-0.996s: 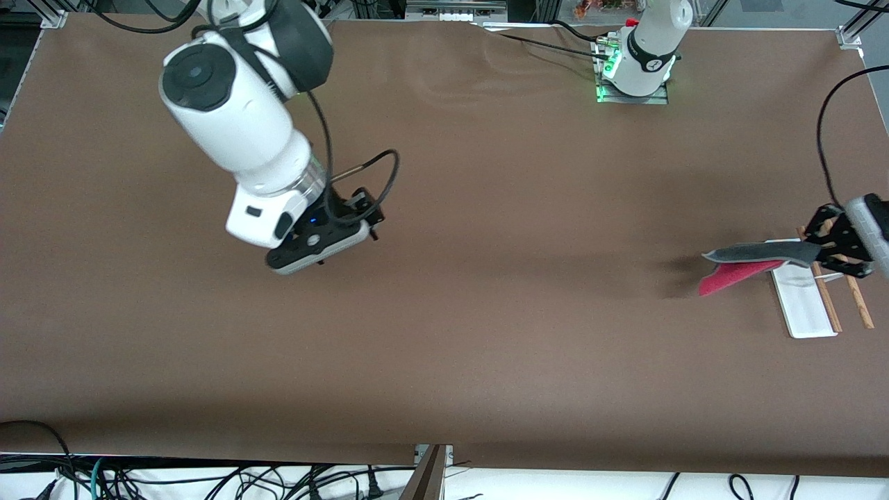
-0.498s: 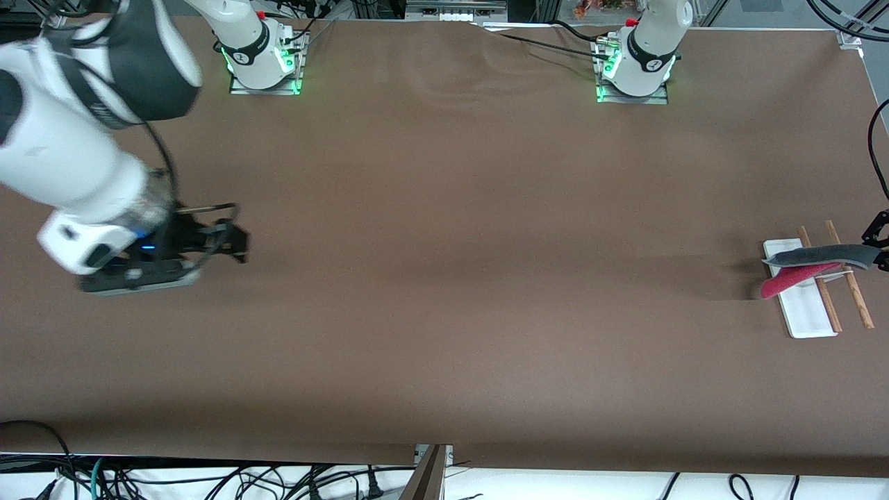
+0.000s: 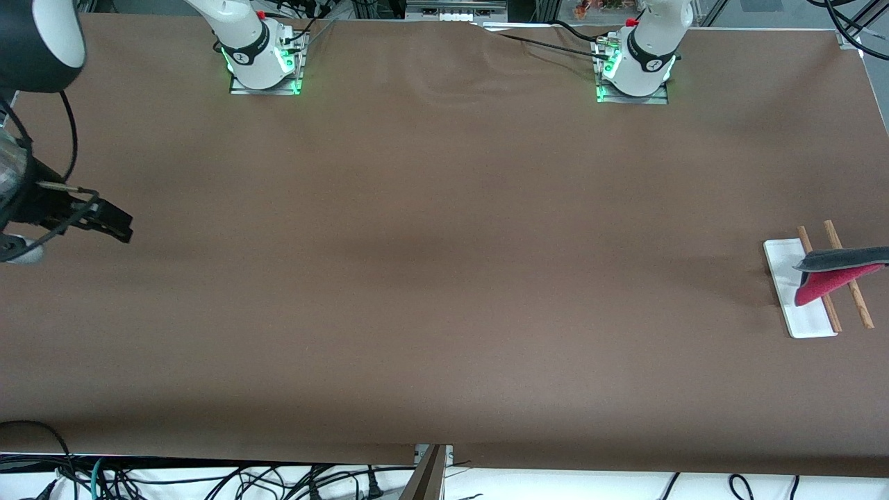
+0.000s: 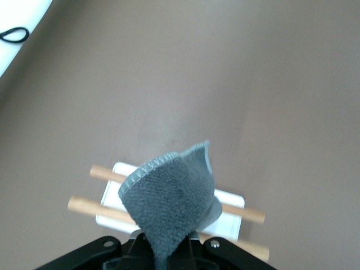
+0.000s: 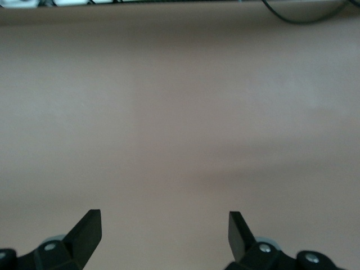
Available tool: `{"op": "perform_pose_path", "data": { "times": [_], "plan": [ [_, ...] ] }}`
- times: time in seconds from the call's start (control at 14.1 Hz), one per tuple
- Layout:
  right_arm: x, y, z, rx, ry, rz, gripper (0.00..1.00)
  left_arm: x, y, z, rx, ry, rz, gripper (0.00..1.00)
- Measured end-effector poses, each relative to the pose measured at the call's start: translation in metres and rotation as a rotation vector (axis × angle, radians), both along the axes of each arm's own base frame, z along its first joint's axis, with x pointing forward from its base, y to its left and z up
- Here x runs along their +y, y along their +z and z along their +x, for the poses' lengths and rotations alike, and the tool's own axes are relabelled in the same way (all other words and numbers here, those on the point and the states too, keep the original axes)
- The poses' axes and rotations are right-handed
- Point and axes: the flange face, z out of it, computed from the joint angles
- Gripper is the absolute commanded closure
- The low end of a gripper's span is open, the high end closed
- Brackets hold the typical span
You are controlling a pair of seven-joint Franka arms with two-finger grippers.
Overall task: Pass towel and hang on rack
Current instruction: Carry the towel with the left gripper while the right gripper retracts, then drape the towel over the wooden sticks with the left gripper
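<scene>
Towel point(image 3: 833, 272) over rack point(image 3: 799, 305), left fingers clamping it, cropped | right fingers point(image 5: 90, 228) spread, empty

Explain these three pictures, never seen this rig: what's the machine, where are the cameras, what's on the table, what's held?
Two robot arms are bolted along one edge of a brown table. One picture looks down from across the table; the other two come from cameras on each arm's wrist. The rack, a white base with two wooden rods, stands at the left arm's end. The left gripper, shut, holds the towel, grey side up and pink beneath, over the rack. The right gripper waits open and empty over bare table at the right arm's end.
</scene>
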Motion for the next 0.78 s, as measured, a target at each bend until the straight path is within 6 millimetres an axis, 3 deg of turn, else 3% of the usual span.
{"op": "perform_pose_path", "data": {
  "times": [0.36,0.43,0.5,0.78],
  "plan": [
    [-0.032,0.001,-0.030,0.121,0.022,0.060,0.00,0.050,-0.015,-0.027,-0.026,-0.024,0.014,0.97],
    [-0.035,0.000,-0.035,0.137,0.037,0.063,0.00,0.059,-0.018,-0.032,-0.029,-0.025,0.017,0.60],
    [-0.037,0.000,-0.041,0.152,0.046,0.063,0.00,0.067,-0.024,-0.035,-0.027,-0.024,0.016,0.01],
    [-0.036,0.003,-0.055,0.183,0.118,0.066,0.00,0.079,-0.048,-0.042,-0.007,-0.011,-0.001,0.00]
  ]
}}
